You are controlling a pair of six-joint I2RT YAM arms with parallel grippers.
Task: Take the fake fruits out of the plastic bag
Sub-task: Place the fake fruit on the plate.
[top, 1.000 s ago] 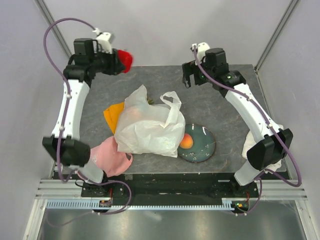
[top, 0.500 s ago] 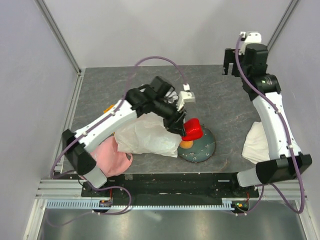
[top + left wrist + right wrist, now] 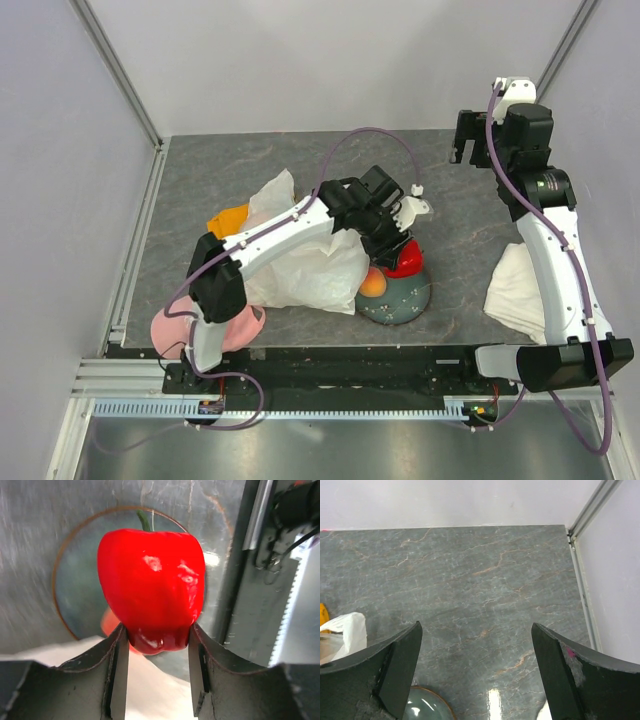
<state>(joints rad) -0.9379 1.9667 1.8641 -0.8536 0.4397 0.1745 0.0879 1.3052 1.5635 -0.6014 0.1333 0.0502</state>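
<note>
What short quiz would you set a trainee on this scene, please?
1. True or false: the left end effector grips the pepper above the plate.
2. The right end effector is: A) open and empty; B) shut and empty; C) shut on a fruit.
3. Which fruit lies on the plate?

Key: 1 true; 2 A; 3 the peach.
</note>
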